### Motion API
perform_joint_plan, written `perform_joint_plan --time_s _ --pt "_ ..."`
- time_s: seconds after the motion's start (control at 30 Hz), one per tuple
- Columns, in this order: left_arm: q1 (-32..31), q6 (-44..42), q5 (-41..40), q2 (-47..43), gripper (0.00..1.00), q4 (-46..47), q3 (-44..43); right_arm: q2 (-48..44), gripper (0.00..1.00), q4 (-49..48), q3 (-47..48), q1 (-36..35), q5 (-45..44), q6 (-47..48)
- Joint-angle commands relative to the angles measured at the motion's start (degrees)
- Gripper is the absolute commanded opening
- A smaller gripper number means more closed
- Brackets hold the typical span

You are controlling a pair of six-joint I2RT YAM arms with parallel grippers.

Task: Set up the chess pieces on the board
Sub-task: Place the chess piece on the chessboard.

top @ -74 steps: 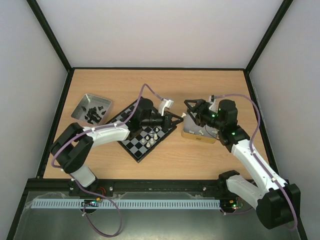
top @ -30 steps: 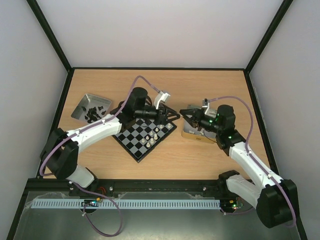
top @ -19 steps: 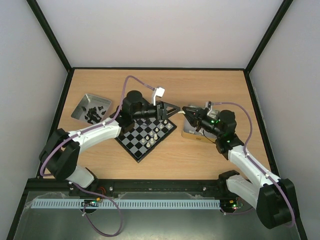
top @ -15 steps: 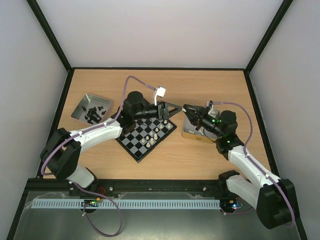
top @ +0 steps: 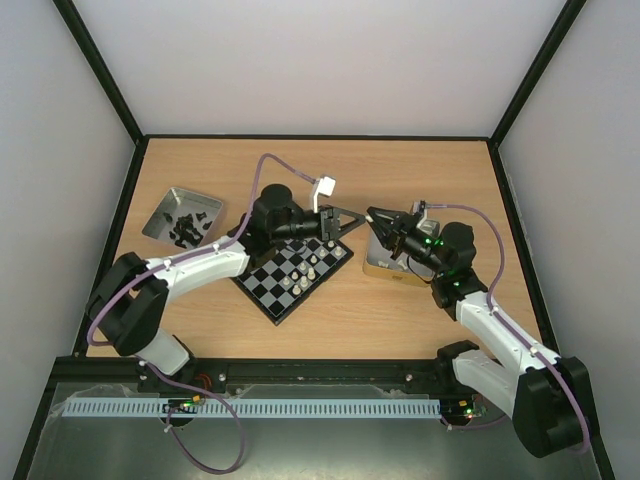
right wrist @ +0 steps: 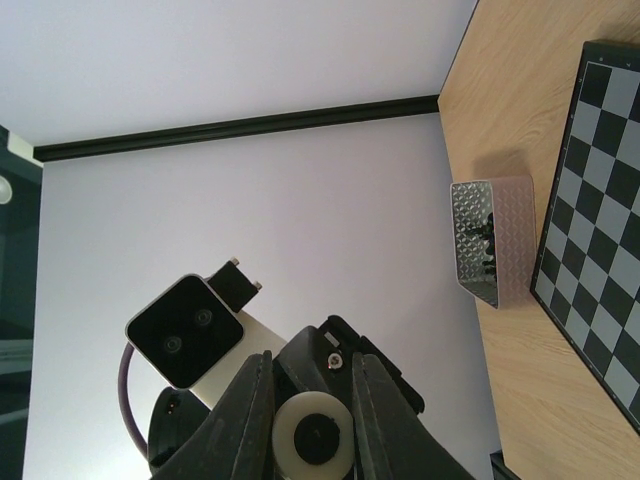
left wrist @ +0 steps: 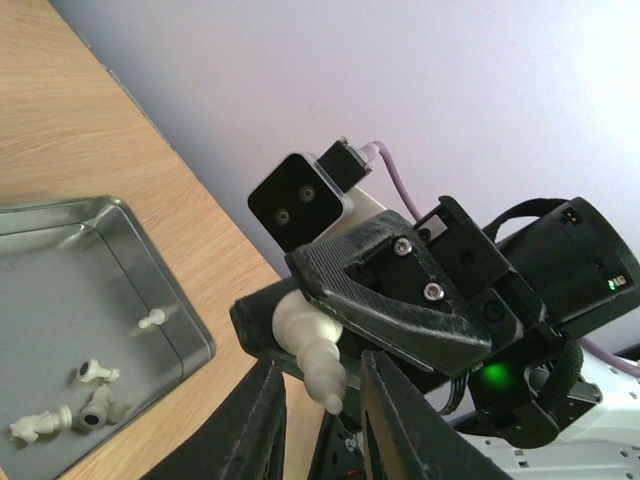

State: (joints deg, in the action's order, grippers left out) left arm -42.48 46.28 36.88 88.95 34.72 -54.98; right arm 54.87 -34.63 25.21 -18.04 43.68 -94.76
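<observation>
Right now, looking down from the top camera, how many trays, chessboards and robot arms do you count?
Metal trays: 2 (left tray, right tray)
Chessboard: 1
Robot arms: 2 (left arm, right arm)
Total: 5

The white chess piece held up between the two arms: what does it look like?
The chess piece is cream-white and plastic-looking: stacked rounded rings tapering to a knob, a round base with a dark centre. The right hand clamps its base, holding it tilted in mid-air. Its tip pokes between the fingers of the left hand, which flank it with a gap either side.
</observation>
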Motion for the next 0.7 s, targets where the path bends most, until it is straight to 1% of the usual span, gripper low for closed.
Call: perform_joint_plan --time_s 0.0,0.07,0.17,0.2,0.23,0.27,0.3,0.37,0.43,0.47,0.53,0.67 --pt "-0.1 -1.6 -1.2 1.5 0.21 -0.1 -2.5 0.2 0.08 -1.4 -0.3 -0.3 1.5 0.8" --pt "-0.2 -1.6 -1.3 1.7 0.16 -0.2 -2.8 0.2 0.08 -1.1 -0.3 -0.3 1.6 1.1" --pt "-0.3 -2.0 -1.7 1.9 0.04 -0.8 -2.9 0.3 0.09 -0.2 -0.1 -0.3 1.6 1.9" --pt "-0.3 -2.6 -2.1 1.7 0.03 -1.5 -3.0 0.4 0.10 0.6 0.1 -0.3 1.6 2.7" --pt "-0.3 -3.2 -2.5 1.5 0.03 -2.7 -3.1 0.4 0.13 1.8 0.4 -0.3 1.5 3.8" --pt "-0.3 -4.1 -3.1 1.2 0.02 -4.1 -3.2 0.3 0.18 3.6 0.9 -0.3 1.1 5.4" --pt "-0.3 -5.1 -3.9 0.8 0.02 -6.2 -3.5 0.3 0.26 6.5 1.6 -0.3 0.4 7.7" --pt "-0.3 -8.4 -5.7 -0.1 0.02 -12.6 -4.2 0.1 0.42 15.1 4.0 -0.3 -2.1 13.7" --pt "-0.3 -12.9 -8.5 -0.8 0.02 -22.2 -5.8 0.1 0.55 23.3 6.9 -0.3 -5.5 21.5" --pt "-0.3 -16.1 -10.9 -1.0 0.02 -28.3 -6.8 0.1 0.59 26.9 8.7 -0.4 -7.5 24.1" --pt "-0.5 -20.4 -15.9 -1.3 0.02 -39.2 -8.6 0.2 0.65 33.2 11.1 -0.3 -11.8 29.1" --pt "-1.9 -26.0 -27.2 -0.2 0.02 -59.0 -12.8 0.9 0.68 46.3 15.2 -0.4 -26.5 37.3"
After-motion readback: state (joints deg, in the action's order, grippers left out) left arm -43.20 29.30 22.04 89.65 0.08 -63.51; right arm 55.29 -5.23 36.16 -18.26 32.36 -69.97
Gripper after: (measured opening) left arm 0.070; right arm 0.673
